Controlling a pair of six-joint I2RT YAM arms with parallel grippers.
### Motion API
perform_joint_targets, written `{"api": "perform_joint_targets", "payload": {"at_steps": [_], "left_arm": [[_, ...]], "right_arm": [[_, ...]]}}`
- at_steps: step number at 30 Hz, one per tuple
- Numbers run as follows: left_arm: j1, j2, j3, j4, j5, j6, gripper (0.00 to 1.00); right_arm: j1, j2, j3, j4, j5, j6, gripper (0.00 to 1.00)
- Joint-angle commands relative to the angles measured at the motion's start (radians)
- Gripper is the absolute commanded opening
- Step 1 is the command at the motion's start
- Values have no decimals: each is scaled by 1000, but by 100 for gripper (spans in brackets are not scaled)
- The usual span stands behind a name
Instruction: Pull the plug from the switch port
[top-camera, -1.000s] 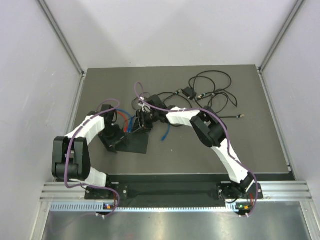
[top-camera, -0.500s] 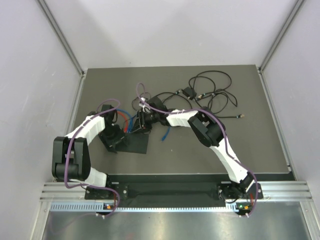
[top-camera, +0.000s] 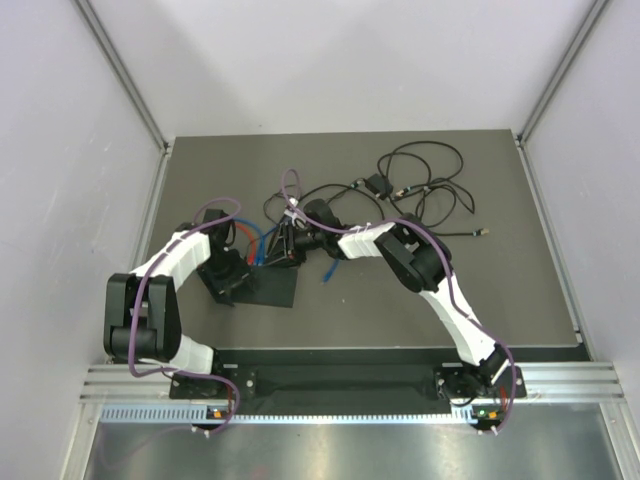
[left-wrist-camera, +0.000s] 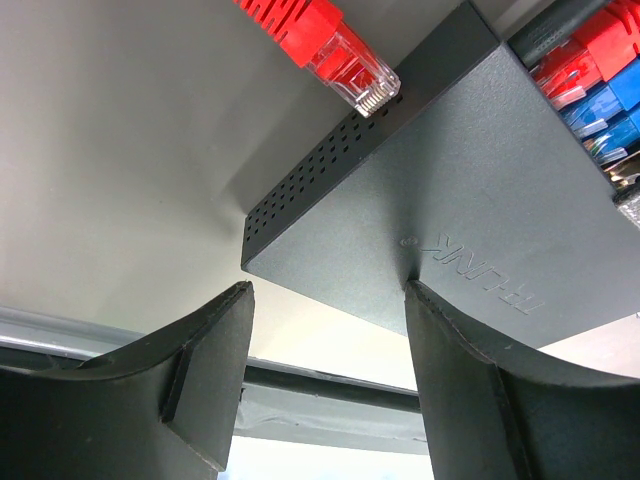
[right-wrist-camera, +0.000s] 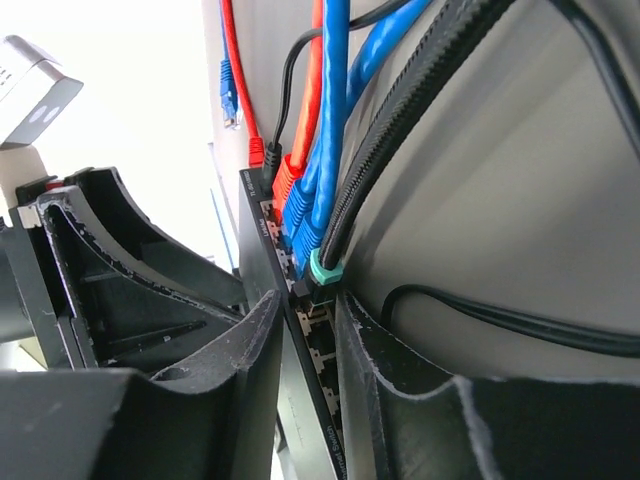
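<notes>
Overhead, the right arm (top-camera: 400, 250) hid the switch port (right-wrist-camera: 318, 325), we could not tell whether the narrowed right pincer (right-wrist-camera: 310, 330) gripped the teal-collared plug (right-wrist-camera: 322, 268) there, the left pincer (left-wrist-camera: 330, 330) gaped astride the switch (left-wrist-camera: 470, 190) on the bench (top-camera: 450, 300), and the right arm had shifted slightly.

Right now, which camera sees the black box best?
Left wrist: the black box fills the picture, holes and logo clear. From the top camera, the left arm hides part; right wrist shows only its thin port edge.

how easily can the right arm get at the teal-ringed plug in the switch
Probably yes: the right pincer straddles the switch at its ports beside the teal-ringed plug, nothing between. Blue plugs crowd it, so gripping may be tight.
</notes>
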Motion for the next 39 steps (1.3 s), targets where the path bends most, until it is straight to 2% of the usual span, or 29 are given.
{"api": "perform_joint_targets", "payload": {"at_steps": [1,7,11,16,21,31,34,39], "left_arm": [[-13,32,-62,-73,-115,14,67],[-14,34,-63,-73,-115,13,67],[-16,32,-62,-73,-115,14,67],[-17,34,-63,-73,-116,14,67],[-19,34,-63,-73,-118,16,67],[-21,37,-62,-71,-117,16,67],[-21,37,-62,-71,-116,14,67],[-24,35,-62,-73,-115,16,67]], "right_arm": [[-6,42,16,33,15,6,26],[-9,56,-6,124,12,95,26],[-16,68,-53,281,4,228,27],[-21,74,-81,322,7,264,26],[-19,54,-41,136,5,108,25],[-18,46,0,1,11,-40,28],[-18,53,8,-11,19,-29,20],[-16,57,19,12,28,0,18]]}}
